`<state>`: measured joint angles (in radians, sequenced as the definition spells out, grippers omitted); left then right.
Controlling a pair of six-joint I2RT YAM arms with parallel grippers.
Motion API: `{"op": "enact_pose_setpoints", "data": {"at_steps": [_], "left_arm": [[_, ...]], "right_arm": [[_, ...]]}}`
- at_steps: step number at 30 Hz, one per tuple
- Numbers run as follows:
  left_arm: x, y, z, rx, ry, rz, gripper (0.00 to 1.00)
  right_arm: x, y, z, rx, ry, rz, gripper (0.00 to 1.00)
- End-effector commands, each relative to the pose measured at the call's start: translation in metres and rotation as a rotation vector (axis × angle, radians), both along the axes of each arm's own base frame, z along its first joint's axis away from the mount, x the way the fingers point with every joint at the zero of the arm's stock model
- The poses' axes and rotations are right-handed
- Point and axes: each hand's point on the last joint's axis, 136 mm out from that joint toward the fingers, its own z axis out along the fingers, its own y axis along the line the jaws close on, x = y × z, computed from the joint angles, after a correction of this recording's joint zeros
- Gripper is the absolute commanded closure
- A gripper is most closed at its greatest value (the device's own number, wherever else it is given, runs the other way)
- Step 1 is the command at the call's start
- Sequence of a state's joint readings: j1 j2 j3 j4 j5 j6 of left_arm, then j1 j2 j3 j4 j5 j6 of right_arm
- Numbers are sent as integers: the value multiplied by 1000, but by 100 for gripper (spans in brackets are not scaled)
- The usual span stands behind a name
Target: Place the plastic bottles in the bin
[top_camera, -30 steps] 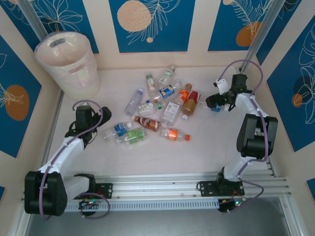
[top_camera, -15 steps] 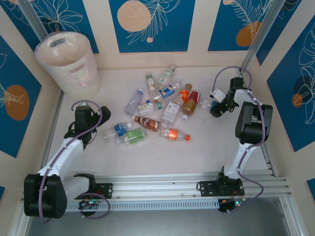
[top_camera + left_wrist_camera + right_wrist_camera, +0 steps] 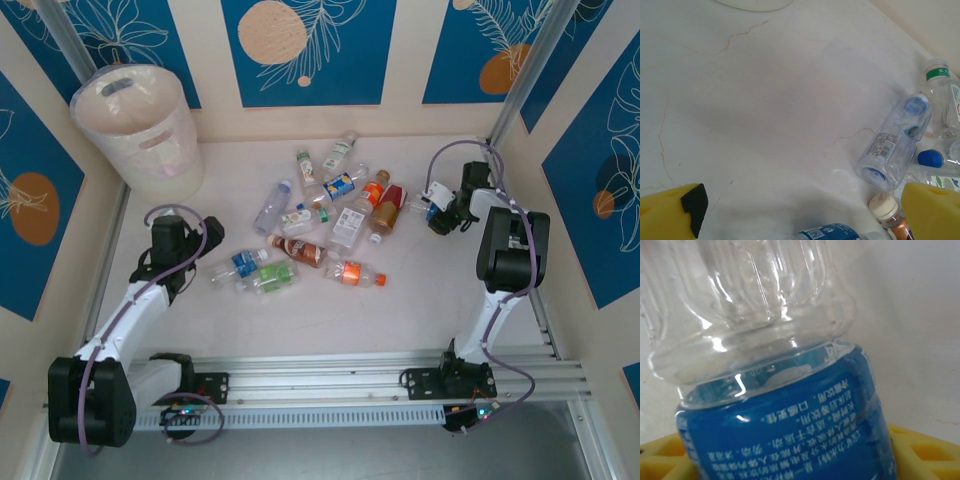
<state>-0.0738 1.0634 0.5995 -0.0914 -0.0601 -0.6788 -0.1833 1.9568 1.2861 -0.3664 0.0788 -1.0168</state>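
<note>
One blue-label bottle (image 3: 790, 435) close between jaws of right gripper (image 3: 437, 214).

I find the clear plastic bottles (image 3: 349, 226) lying on their sides in a loose scatter at the centre, labels green, blue, orange, red and white, one blue-labelled bottle (image 3: 790, 440) apart at three o'clock, and the tall whitish-pink bin (image 3: 140, 130) upright at ten o'clock.

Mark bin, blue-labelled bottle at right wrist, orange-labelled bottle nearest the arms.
bin (image 3: 150, 150): top external view, side wall.
blue-labelled bottle (image 3: 790, 440): right wrist view, label.
orange-labelled bottle (image 3: 350, 271): top external view, label.
</note>
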Motion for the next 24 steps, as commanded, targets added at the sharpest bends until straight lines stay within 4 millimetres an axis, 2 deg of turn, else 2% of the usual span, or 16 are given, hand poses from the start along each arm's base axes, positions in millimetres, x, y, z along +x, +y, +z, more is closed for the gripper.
{"op": "enact_pose_setpoints", "data": {"at_steps": [1,5,8,11,13,17,20,24], "left_arm": [[0,4,1,17,3,6,0],[-2,6,1,40,9,2,0],[-4,9,3,53,5,8,0],[-5,8,3,46,-10,9,0],[-6,8,3,48,-14,6,0],[-9,12,0,55,-8,22,0],[-10,16,-1,55,-15,48,0],[-8,14,4,44,-45,43,0]], "right_arm": [[-2,3,-2,-2,-7,13,42],[-5,-2,15,5,-46,-33,48],[-15,-6,28,2,-76,-60,49],[-30,-2,40,23,-99,-68,53],[-35,0,53,30,-151,-86,54],[-36,7,91,105,-309,-155,56],[-38,22,116,170,-425,-172,57],[-47,70,139,300,-474,-128,57]]}}
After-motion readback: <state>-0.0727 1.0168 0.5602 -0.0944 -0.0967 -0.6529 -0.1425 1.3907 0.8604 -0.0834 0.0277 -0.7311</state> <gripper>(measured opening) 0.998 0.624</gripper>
